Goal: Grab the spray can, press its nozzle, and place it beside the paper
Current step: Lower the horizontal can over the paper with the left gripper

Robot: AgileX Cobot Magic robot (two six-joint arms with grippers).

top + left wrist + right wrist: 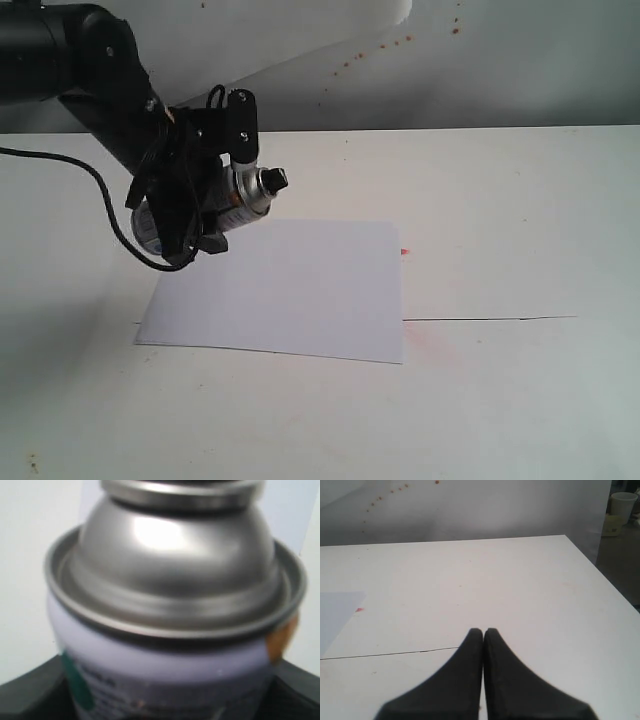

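Two hands are in view across the cameras. The left hand (216,182), a black two-finger unit on a black jointed arm (70,55), is clamped on the small silver metal spray can with a white printed label (243,196). One finger lies along the upper side of the can and the other along its lower side. A black cable (105,195) loops down from the arm towards the hand.

The spray can is held off the white table (500,220) and is tilted far over. Its base points down to the left of the exterior view. Its small black plastic nozzle (274,180) points up to the right. Nothing touches the nozzle. In the exterior view the can appears at the far left corner of the plain white rectangular sheet of paper (300,290). The paper lies flat on the table.

The left wrist view is filled by the can at close range and is blurred. It shows the silver domed shoulder (175,545), the raised rim below it and the white label with a green mark (77,680). The black finger bodies sit at either side of the label.

The right hand (483,635) has its two black fingers pressed together with nothing between them. It hangs over a bare part of the table, well apart from the can.

A small red spot (405,251) marks the table just beside the paper's far right corner. A thin dark line (490,318) runs across the table from the paper's right edge.
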